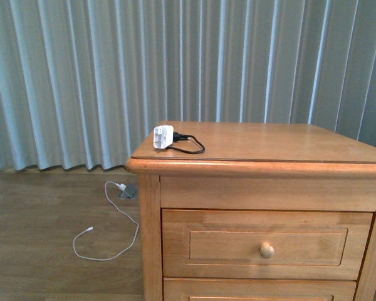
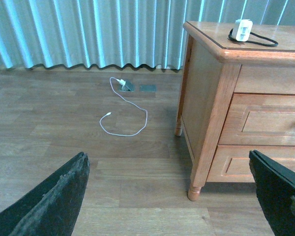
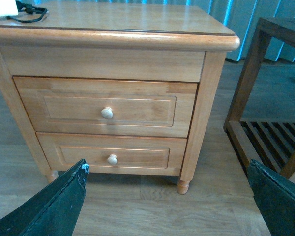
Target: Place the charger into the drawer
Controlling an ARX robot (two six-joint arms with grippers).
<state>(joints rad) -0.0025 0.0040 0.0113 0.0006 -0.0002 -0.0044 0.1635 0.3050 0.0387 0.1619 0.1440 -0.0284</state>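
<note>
White charger (image 1: 163, 137) sits at nine o'clock on the cabinet (image 1: 288, 143) top, with the closed drawer (image 1: 267, 244) at five o'clock below. Left gripper (image 2: 166, 162) and right gripper (image 3: 166, 167) hold their jaws spread wide.

The drawer (image 1: 225, 246) is shut, its inside hidden. The front view's lower edge cuts the lower drawer (image 1: 257, 291) to a strip; its right edge clips the cabinet (image 1: 150, 238). In the right wrist view only a corner of the charger (image 3: 4, 7) shows at the frame's edge, and the dark side table (image 3: 265, 59) is cut off. Of the left end effector (image 2: 167, 153) and right end effector (image 3: 167, 163) only dark, wide-spread finger ends show. A grey object (image 1: 129, 192) on the floor (image 1: 44, 213) is too small to tell.
</note>
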